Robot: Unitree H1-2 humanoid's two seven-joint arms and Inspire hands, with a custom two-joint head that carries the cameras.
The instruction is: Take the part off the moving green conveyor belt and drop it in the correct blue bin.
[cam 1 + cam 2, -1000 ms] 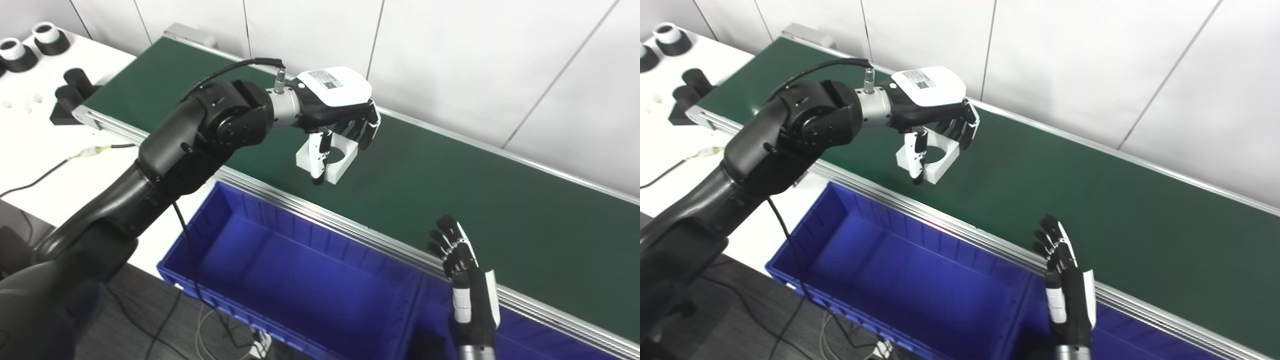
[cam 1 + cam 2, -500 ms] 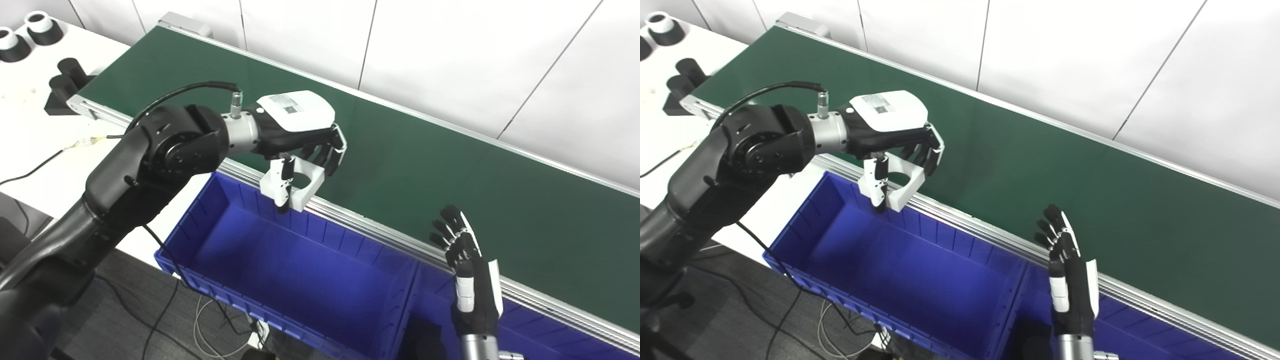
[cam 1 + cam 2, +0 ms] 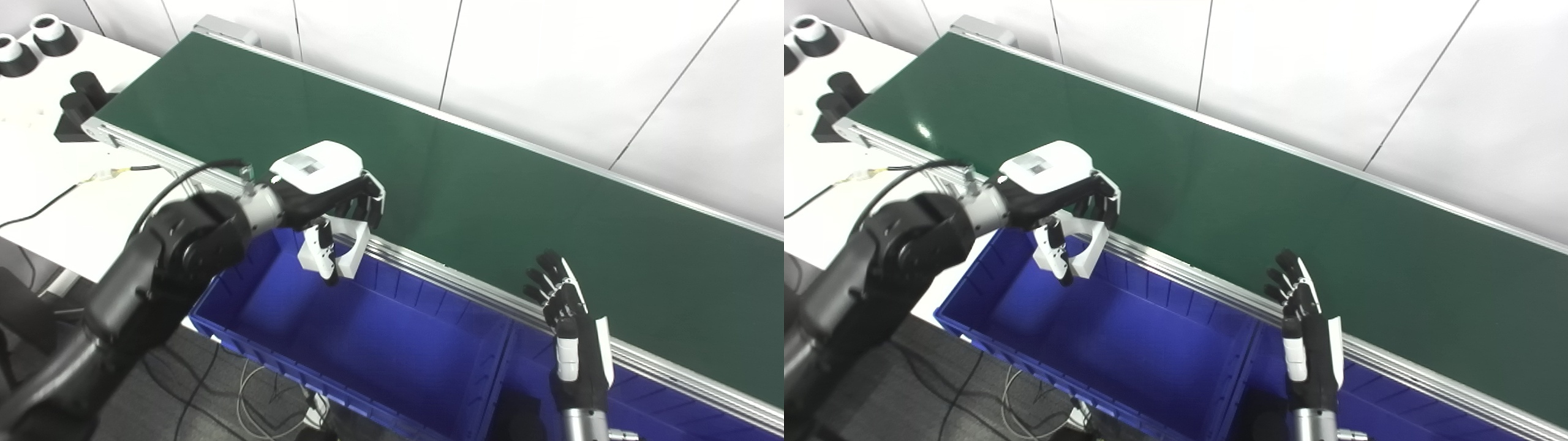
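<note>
The left hand point(image 3: 327, 196) carries a white back plate with a small grey label; its writing is too small to read. The arm enters from the lower left, forearm raised, and the hand is palm down with its fingers curled around a white bracket part with a round bore point(image 3: 335, 251). The part hangs below the palm, clear of the belt, over the upper left corner of the left blue bin point(image 3: 367, 343). The green conveyor belt point(image 3: 490, 202) runs behind the hand, and its aluminium rail point(image 3: 1188, 278) lies just beyond the fingers. Black cylindrical fixtures point(image 3: 79, 107) sit on the white table point(image 3: 55, 202) far to the left of the hand.

The right hand point(image 3: 1304, 331) stands upright, holding nothing, fingers extended and slightly spread, over the right blue bin point(image 3: 1372, 398), its fingertips near the rail.
</note>
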